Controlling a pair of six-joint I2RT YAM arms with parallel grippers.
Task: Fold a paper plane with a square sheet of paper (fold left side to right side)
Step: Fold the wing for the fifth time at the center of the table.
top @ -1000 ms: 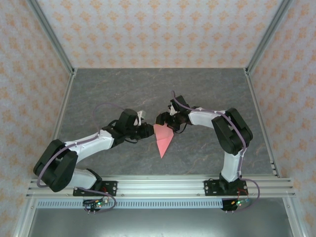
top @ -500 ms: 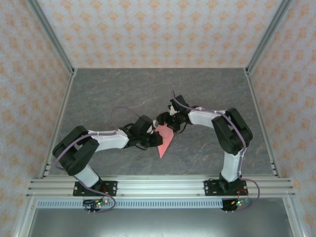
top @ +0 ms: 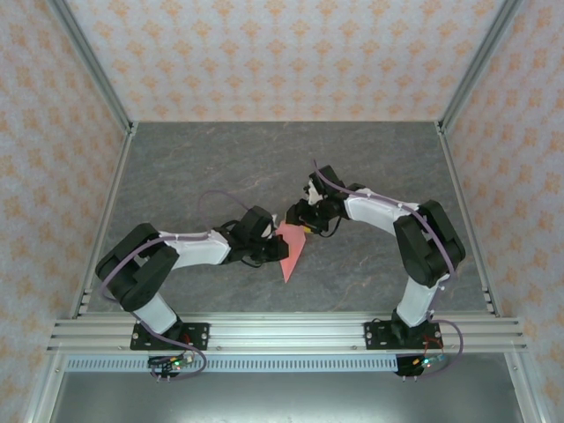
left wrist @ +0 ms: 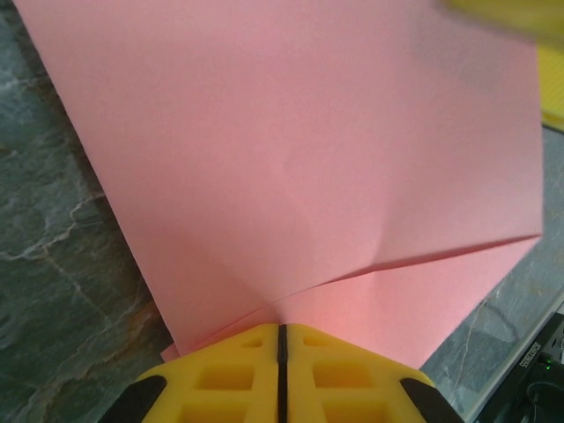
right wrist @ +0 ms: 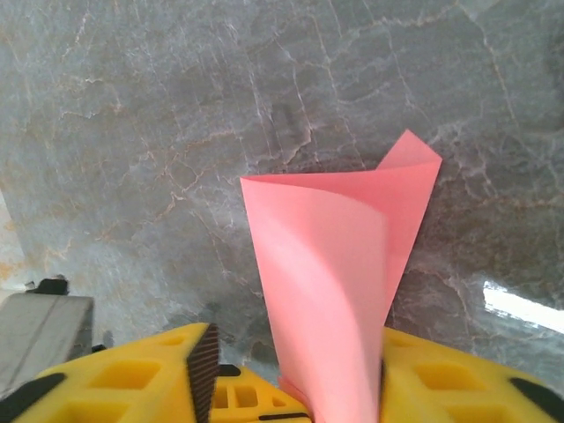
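Note:
The square sheet of paper (top: 291, 249) lies mid-table as a salmon-pink pointed shape, its tip toward the near edge. My left gripper (top: 275, 248) is shut, its yellow fingertips (left wrist: 231, 366) resting on the paper's left edge where two folded layers (left wrist: 291, 167) meet. My right gripper (top: 305, 222) is at the paper's far end, open. A curled flap of the sheet (right wrist: 330, 291) rises between the right gripper's (right wrist: 295, 357) fingers and leans against the right-hand finger (right wrist: 441, 374).
The grey marble-patterned tabletop (top: 220, 167) is walled by patterned panels with aluminium posts. An aluminium rail (top: 282, 333) carrying both arm bases runs along the near edge. Purple cables loop over both arms.
The left gripper came in from the left and settled on the paper's left edge. The right gripper shifted slightly right, and the paper now looks narrower with its flap raised.

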